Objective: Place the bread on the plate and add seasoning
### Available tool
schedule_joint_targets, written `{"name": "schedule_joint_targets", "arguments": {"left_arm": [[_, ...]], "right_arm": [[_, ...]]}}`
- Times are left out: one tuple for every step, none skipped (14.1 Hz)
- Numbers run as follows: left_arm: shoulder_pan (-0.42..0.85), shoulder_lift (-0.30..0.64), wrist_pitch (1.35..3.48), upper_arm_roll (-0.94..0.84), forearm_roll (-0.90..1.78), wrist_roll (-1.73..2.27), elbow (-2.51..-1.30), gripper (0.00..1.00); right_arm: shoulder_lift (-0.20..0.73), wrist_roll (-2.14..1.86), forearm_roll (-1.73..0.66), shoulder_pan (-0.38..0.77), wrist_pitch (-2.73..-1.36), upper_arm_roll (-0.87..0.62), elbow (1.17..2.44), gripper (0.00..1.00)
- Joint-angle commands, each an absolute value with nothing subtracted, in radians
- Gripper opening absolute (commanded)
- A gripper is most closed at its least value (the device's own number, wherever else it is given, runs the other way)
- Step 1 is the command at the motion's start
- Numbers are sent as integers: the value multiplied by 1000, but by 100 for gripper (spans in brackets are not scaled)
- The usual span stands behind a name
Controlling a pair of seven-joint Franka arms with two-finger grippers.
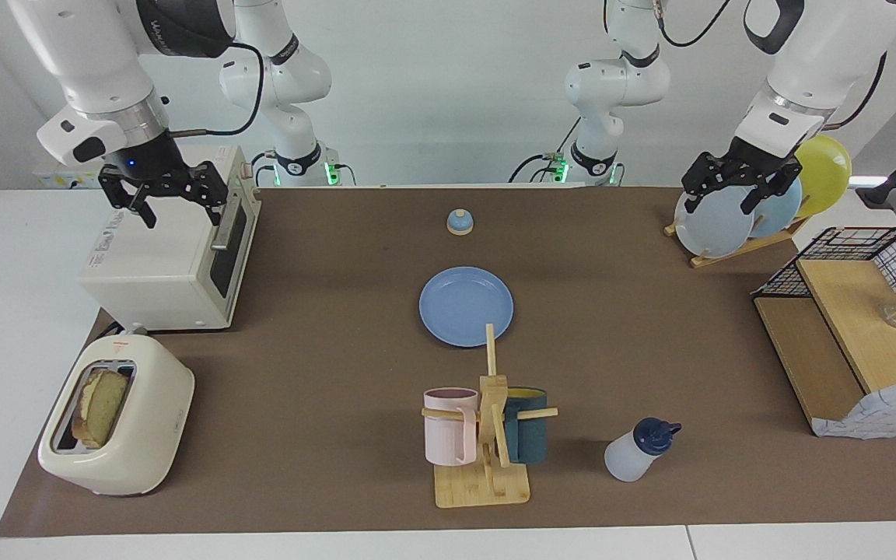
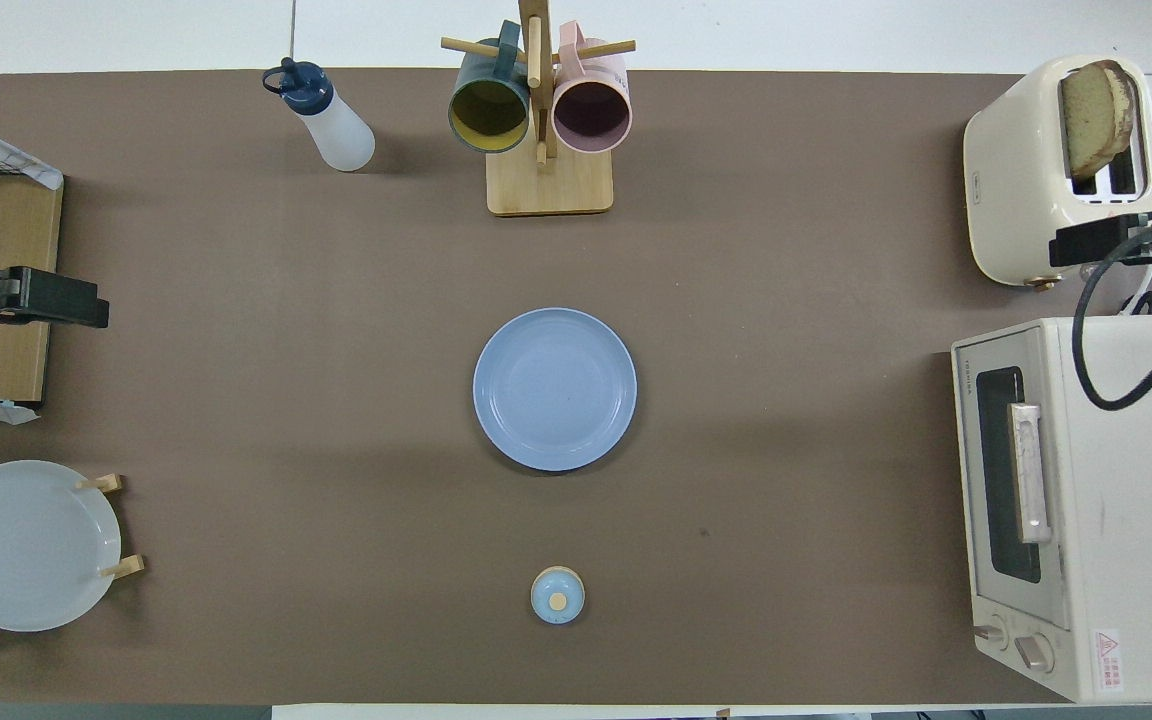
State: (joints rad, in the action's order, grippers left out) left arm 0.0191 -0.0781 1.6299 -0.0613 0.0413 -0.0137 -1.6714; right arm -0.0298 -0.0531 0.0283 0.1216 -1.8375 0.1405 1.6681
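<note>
The bread [image 1: 99,404] stands upright in a slot of the cream toaster [image 1: 145,435] at the right arm's end of the table; it also shows in the overhead view [image 2: 1091,115]. The medium-blue plate [image 1: 466,305] lies bare at mid-table [image 2: 554,388]. The seasoning bottle [image 1: 638,451], whitish with a navy cap, stands beside the mug tree [image 2: 326,115]. My right gripper [image 1: 182,211] is open and empty in the air over the toaster's end next to the toaster oven [image 2: 1086,243]. My left gripper [image 1: 720,204] is open and empty over the wooden shelf.
A white toaster oven [image 1: 168,264] stands nearer to the robots than the toaster. A wooden mug tree [image 1: 487,467] holds a pink and a teal mug. A blue-domed bell [image 1: 460,222], a rack of pale plates [image 1: 716,225] and a wooden shelf with a wire basket [image 1: 845,334] are also here.
</note>
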Motion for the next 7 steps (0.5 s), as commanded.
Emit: {"name": "schedule_joint_targets", "arguments": {"left_arm": [[29, -89, 1660, -58, 51, 5, -1695, 100], [41, -90, 1680, -60, 51, 6, -1706, 100], [49, -94, 1722, -60, 49, 3, -1722, 100], [51, -100, 1773, -58, 51, 5, -1755, 100], [51, -115, 1849, -60, 49, 2, -1808, 100], [54, -123, 1955, -61, 49, 5, -1866, 100], [70, -123, 2067, -61, 49, 12, -1918, 100]], "right_arm": [[-57, -37, 31, 60, -2183, 133, 1861, 100], [-48, -37, 31, 54, -2316, 133, 1909, 100], [-23, -37, 31, 48, -2383, 135, 1913, 100], [20, -37, 29, 46, -2426, 135, 1896, 100], [61, -44, 29, 34, -2469, 135, 1870, 100], [102, -57, 31, 17, -2499, 133, 1843, 100], [136, -80, 29, 8, -2525, 133, 1820, 100]]}}
